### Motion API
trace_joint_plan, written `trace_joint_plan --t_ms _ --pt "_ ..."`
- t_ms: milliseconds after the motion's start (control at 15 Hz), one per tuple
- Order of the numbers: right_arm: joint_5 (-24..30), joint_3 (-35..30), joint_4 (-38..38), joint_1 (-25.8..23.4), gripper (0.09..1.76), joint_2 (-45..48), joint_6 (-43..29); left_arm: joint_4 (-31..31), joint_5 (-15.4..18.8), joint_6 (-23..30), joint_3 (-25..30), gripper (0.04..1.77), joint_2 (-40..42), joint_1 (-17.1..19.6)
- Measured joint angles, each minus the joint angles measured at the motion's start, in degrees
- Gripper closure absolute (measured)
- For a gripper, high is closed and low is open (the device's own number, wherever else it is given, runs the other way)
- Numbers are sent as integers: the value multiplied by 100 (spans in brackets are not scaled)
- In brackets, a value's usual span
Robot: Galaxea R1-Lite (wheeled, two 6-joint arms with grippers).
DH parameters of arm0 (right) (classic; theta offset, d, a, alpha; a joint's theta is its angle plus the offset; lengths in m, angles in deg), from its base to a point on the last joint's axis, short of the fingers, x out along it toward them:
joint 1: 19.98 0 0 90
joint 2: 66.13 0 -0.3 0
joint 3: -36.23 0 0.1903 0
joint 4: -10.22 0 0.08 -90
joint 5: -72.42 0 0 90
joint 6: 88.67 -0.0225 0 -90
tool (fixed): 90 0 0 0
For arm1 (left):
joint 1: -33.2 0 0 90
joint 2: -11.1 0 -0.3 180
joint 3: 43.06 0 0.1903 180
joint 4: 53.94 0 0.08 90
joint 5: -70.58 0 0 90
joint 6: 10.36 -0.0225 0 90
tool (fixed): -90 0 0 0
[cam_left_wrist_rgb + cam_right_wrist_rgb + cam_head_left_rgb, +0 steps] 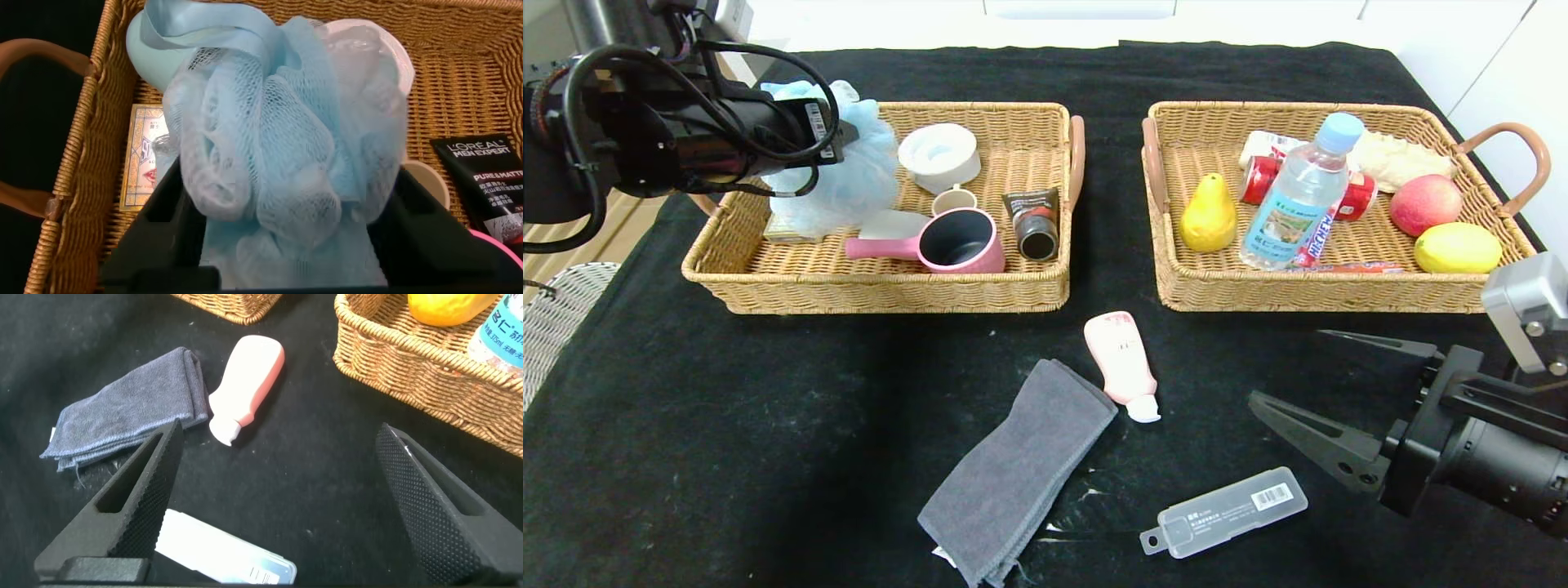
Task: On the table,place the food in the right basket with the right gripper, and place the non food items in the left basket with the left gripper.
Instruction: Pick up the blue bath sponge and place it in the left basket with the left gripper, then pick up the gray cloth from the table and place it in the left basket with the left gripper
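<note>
My left gripper hangs over the back left of the left basket. Its jaws are spread open with the pale blue bath pouf bulging between them, the pouf still above the basket floor. My right gripper hovers open and empty above the table at the front right. The translucent case lies just beneath it, the pink tube and grey towel to its left. The yellow pear and water bottle lie in the right basket.
The left basket holds a pink mug, a white round box and a black tube. An apple, a lemon and red cans share the right basket. A white wicker piece stands off the table's left edge.
</note>
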Motion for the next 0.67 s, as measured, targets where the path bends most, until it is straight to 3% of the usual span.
trace_joint_plan --t_ms 267,667 --pt "2 -12 0 35 14 0 -2 -9 6 -17 33 41 5 85" --pt "0 -15 -9 33 14 -15 0 -4 34 -15 105 24 63 169"
